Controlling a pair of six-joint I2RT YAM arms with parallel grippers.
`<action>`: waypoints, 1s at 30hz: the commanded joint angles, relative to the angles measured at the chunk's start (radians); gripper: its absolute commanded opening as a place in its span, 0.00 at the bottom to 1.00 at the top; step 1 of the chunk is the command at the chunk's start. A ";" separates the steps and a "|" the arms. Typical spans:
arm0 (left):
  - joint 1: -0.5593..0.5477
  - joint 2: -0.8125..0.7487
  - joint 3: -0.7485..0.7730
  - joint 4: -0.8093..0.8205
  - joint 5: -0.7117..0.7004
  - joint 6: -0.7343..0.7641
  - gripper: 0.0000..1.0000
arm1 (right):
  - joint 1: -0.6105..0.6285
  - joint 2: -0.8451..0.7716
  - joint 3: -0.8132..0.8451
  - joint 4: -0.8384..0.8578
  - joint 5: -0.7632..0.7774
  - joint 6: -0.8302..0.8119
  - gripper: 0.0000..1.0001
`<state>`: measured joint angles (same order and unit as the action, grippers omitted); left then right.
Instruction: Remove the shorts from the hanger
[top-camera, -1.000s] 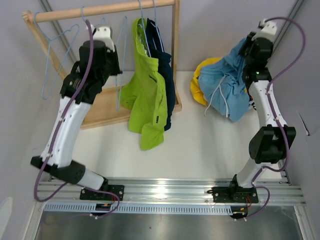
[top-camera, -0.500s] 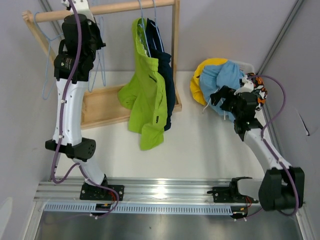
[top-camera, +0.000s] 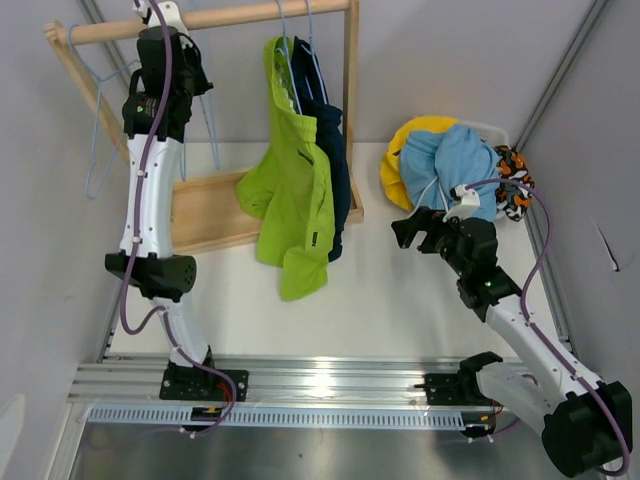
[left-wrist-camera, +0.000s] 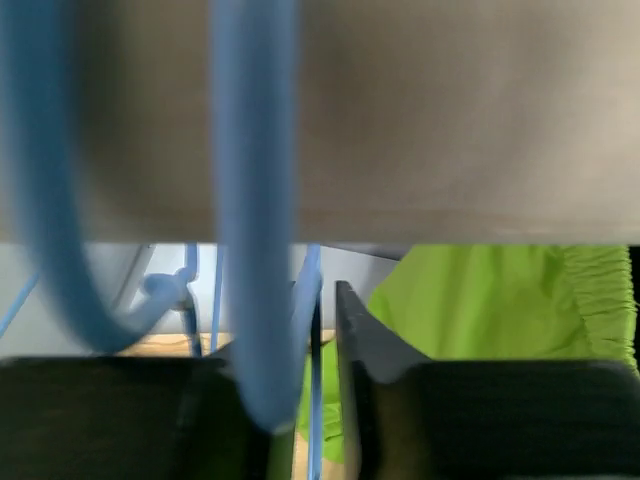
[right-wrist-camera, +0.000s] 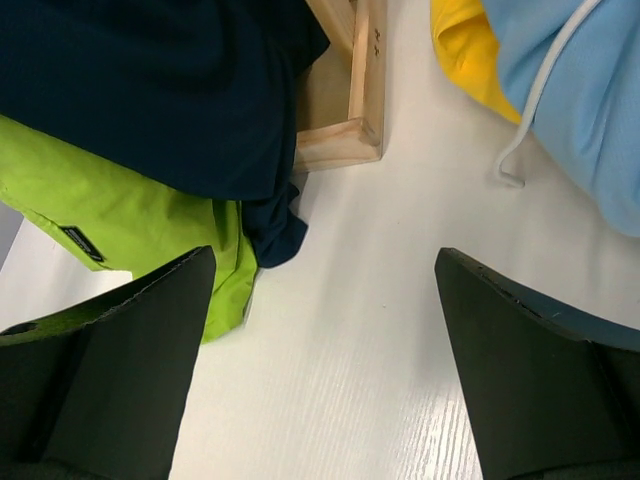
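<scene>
At the wooden rail's right end hang lime green fabric shorts and dark navy shorts. We see right gripper gaping empty above the table; left gripper at a blue wire hanger hook, grip we cannot tell. We should pinch the green waistband and slide it sideways.

Lime green shorts: solid lime, small black label. Dark navy shorts: plain navy, no print. Yellow shorts: bright, plain yellow. Light blue shorts: pale blue, white drawstring. Patterned shorts: orange, black and white mottled print. Hangers: light blue wire. Rack: pale natural wood. Table: white, faint grain. Left arm and right arm: white links, black joints, purple cables. Right gripper: black fingers.
</scene>
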<state>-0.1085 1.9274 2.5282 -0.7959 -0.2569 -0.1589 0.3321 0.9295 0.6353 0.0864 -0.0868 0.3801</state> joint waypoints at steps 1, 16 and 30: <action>0.004 -0.021 0.009 0.032 0.041 -0.021 0.25 | 0.019 -0.021 0.000 -0.010 0.042 -0.015 0.98; -0.006 -0.365 -0.327 0.078 0.126 -0.005 0.97 | 0.051 -0.083 -0.032 -0.042 0.059 -0.009 0.98; -0.095 -0.714 -0.625 0.186 0.401 -0.091 0.98 | 0.076 -0.172 -0.039 -0.117 0.085 -0.001 0.99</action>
<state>-0.1829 1.2041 1.9961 -0.7105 -0.0086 -0.1951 0.4000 0.7834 0.5945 -0.0151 -0.0231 0.3809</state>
